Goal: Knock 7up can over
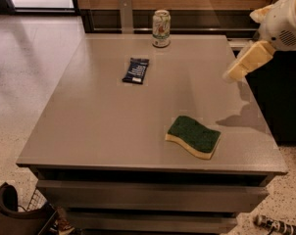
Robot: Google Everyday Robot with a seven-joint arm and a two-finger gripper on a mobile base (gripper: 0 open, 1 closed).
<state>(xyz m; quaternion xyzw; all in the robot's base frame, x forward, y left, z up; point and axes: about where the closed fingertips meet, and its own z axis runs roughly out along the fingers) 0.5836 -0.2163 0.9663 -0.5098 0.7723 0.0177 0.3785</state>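
7up can (161, 28) upright beyond dark packet (136, 70), gripper (234, 72) above right table (104, 131) edge

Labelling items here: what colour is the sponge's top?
Dark green sponge top, yellow base, camera view; end effector hovers by the table's right edge.

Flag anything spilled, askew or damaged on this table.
Nothing stands out. The 7up can stands upright at the far edge, the dark packet and sponge lie flat, and the gripper hovers over the right edge.

Moderately bright indoor light, strong glare on floor (35, 38) at 11 o'clock, gripper (234, 73) at 2 o'clock throws soft shadow on table (104, 131) at 3 o'clock.
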